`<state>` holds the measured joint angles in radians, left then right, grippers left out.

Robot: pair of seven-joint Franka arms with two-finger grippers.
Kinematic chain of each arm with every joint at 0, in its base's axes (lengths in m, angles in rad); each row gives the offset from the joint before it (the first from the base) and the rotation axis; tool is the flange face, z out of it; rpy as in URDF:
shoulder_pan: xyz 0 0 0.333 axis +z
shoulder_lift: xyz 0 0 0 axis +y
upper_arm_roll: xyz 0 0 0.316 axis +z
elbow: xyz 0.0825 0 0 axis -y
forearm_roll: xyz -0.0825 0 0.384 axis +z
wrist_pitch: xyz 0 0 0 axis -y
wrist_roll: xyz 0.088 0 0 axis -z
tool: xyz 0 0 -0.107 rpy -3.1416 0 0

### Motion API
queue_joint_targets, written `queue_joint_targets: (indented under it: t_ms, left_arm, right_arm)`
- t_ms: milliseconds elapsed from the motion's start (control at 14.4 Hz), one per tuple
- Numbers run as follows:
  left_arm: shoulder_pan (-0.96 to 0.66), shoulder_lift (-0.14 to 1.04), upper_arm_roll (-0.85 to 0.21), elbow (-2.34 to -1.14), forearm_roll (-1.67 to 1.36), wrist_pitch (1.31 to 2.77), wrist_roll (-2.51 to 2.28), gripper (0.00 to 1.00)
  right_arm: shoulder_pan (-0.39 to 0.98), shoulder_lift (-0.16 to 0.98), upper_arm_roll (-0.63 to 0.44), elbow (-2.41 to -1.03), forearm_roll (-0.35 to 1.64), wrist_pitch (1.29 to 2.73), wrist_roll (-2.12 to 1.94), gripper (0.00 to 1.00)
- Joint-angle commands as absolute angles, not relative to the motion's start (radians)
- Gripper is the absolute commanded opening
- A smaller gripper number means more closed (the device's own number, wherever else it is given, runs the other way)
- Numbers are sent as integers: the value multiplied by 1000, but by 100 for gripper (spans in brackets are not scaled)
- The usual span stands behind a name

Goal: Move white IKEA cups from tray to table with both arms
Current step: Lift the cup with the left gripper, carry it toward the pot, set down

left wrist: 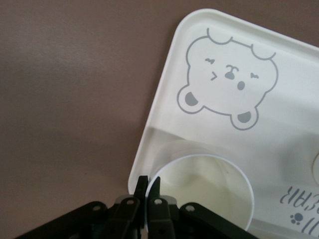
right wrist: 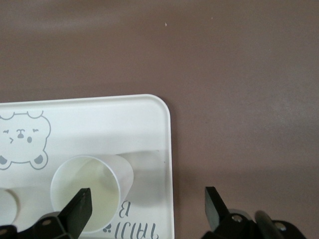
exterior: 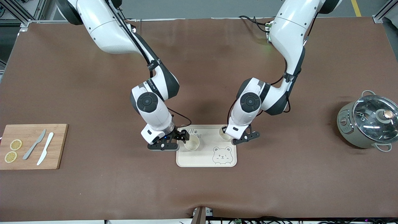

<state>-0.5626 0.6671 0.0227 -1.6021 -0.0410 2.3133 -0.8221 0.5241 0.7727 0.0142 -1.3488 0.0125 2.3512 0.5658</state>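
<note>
A cream tray [exterior: 205, 160] with a bear drawing lies mid-table. Two white cups stand in it. One cup [exterior: 191, 144] is toward the right arm's end of the tray, and it also shows in the right wrist view [right wrist: 89, 194]. My right gripper [exterior: 183, 137] [right wrist: 147, 204] is wide open, one finger over the cup's inside, the other over the table beside the tray. The other cup [exterior: 224, 132] [left wrist: 202, 191] is at the tray's corner toward the left arm. My left gripper [exterior: 230, 136] [left wrist: 148, 188] is shut on its rim.
A wooden cutting board [exterior: 32, 155] with two lemon slices [exterior: 15, 144] and two knives [exterior: 45, 148] lies at the right arm's end of the table. A grey-green pot [exterior: 345, 124] with a glass lid stands at the left arm's end.
</note>
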Motion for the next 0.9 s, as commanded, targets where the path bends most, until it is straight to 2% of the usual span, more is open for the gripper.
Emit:
queue_joint_targets:
  t_ms: [0, 209, 487, 835]
  left_arm:
    - [-531, 572, 26, -1624, -6, 2188, -780, 0]
    - [-502, 488, 26, -1653, -2, 2088, -718, 0]
    - [-440, 307, 23, -1827, 3, 2086, -563, 0]
    - [-391, 143, 20, -1994, 3, 2089, -477, 0]
  right_arm:
    - [529, 866, 20, -1238, -5, 2352, 584, 100]
    - [538, 885, 15, -1223, -6, 2355, 584, 100]
    - [560, 900, 15, -1227, -18, 2364, 583, 100]
    - [565, 940, 15, -1238, -67, 2364, 583, 100]
